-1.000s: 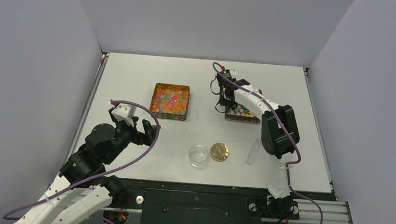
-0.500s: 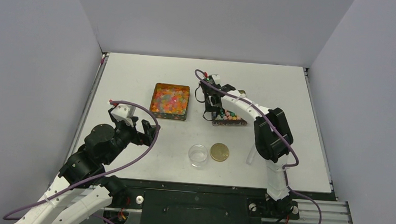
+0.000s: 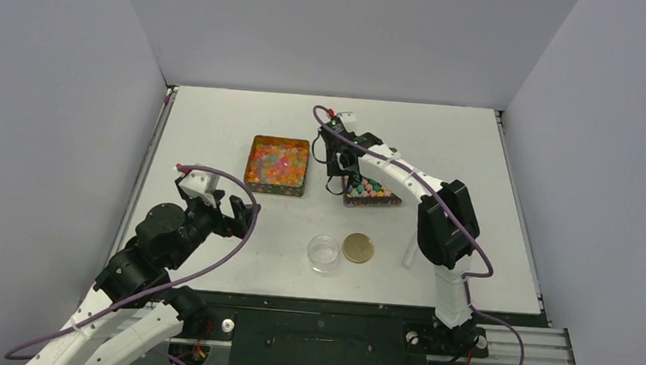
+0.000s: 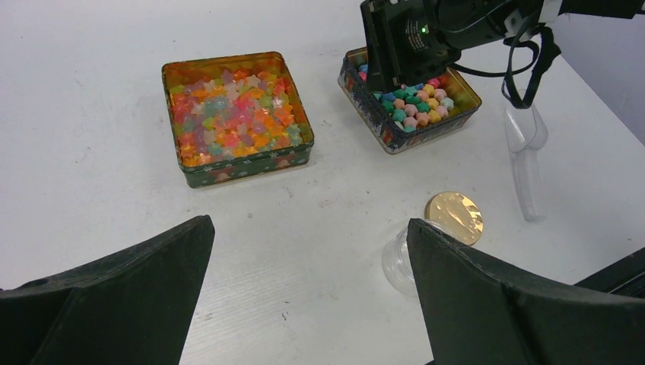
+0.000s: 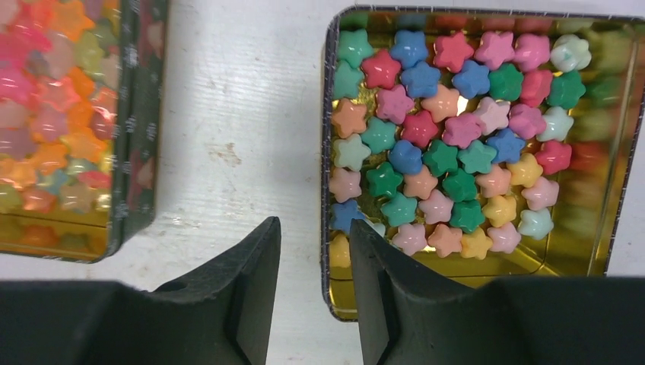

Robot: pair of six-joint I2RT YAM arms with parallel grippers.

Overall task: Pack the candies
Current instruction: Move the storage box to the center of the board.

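Right wrist — right gripper (image 5: pixel 313 228) jaws slightly parted astride the tin (image 5: pixel 328 152) wall, not pinching it; opaque candies (image 5: pixel 449 137) just right of them, glossy candies (image 5: pixel 46 114) in second tin (image 5: pixel 141 114), left. Left gripper (image 4: pixel 310 228) spread wide, empty. Jar (image 3: pixel 323 253) looks empty, lid (image 3: pixel 358 248) off — packing not started.

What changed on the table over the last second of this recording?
The right pincer dragged the small tin holding the opaque candies leftward, toward the second tin. It then loosened, and its jaws now stand slightly apart astride one wall of the small tin. The second tin, the jar and the gold lid stayed put, and the left pincer stayed open.
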